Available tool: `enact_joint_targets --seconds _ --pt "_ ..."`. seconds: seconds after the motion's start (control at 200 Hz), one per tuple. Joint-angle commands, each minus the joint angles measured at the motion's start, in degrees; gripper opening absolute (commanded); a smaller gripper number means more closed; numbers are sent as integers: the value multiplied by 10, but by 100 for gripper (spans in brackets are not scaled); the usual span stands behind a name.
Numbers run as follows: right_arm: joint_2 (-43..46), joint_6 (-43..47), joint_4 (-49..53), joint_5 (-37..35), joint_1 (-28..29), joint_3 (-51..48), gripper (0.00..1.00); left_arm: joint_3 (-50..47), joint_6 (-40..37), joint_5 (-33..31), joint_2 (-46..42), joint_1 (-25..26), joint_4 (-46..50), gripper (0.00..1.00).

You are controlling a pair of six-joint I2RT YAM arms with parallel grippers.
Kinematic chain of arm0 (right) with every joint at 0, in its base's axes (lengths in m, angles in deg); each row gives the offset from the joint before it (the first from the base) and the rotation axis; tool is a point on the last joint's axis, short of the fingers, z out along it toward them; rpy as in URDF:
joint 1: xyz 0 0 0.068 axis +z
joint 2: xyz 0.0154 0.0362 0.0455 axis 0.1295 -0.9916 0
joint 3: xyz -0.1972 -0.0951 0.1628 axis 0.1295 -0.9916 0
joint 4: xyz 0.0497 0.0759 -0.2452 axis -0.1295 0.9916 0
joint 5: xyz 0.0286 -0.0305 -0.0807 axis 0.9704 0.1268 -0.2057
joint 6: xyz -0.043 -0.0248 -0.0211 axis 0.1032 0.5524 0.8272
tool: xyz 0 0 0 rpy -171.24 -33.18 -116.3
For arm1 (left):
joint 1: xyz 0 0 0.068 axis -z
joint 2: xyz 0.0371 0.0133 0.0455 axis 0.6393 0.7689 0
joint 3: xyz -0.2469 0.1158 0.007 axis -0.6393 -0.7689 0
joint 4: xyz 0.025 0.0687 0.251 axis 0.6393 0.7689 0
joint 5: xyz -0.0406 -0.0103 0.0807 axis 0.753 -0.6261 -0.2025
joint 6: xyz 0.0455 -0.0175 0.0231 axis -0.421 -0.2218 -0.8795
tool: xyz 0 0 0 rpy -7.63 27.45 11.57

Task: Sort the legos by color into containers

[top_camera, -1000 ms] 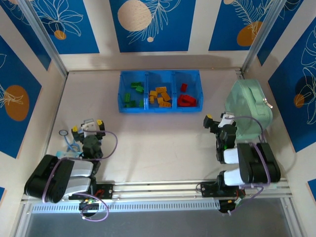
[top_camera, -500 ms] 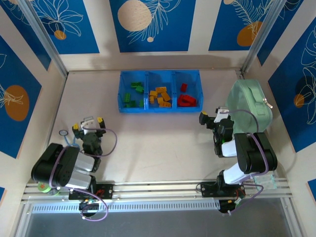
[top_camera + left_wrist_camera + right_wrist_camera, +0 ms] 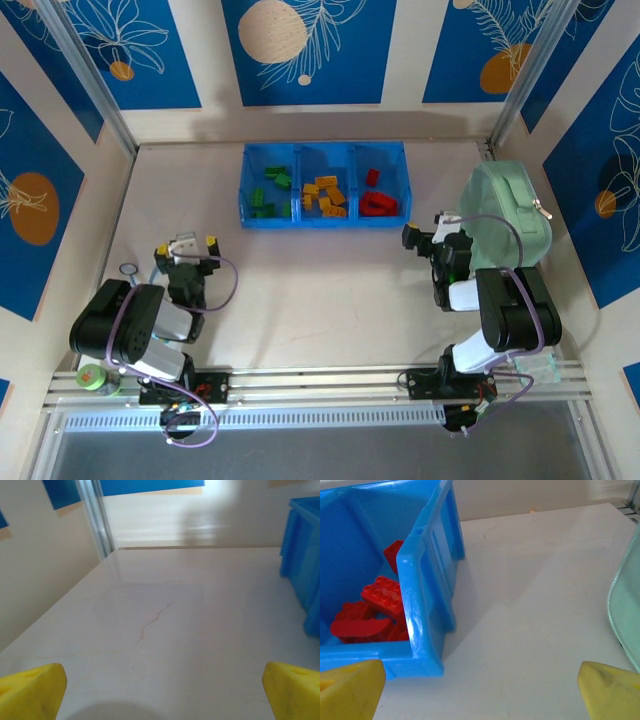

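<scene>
Legos (image 3: 325, 195) lie sorted in the tray (image 3: 322, 223), green, orange and red each in its own section; left pincer (image 3: 185, 245) and right pincer (image 3: 425, 230) stand wide open and empty, so parking both clear of the tray should suffice.

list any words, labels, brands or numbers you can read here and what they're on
No readable text anywhere in these views.
Blue tray: plain walls, no label seen.
Mint-green case: no print that can be made out.
Wall panels: leaf and circle drawings only, no lettering.
Red legos: any marking on the studs is too small to read.
</scene>
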Motion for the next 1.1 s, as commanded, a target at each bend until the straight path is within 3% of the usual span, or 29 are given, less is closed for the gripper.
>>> enact_joint_targets --seconds 0.0,0.29,0.655,0.75,1.096 --pt "-3 24 49 -10 15 31 99 11 -15 41 8 -5 -26 100" --pt "-2 24 48 -9 15 30 99 39 -43 96 56 -4 -24 100" --pt "-2 4 65 -1 -2 37 99 134 -34 55 36 -2 171 100" --pt "-2 3 66 -1 -3 38 99 154 -5 94 30 -32 227 100" --pt "0 3 61 -1 -2 35 99 148 -5 96 30 -33 218 100"
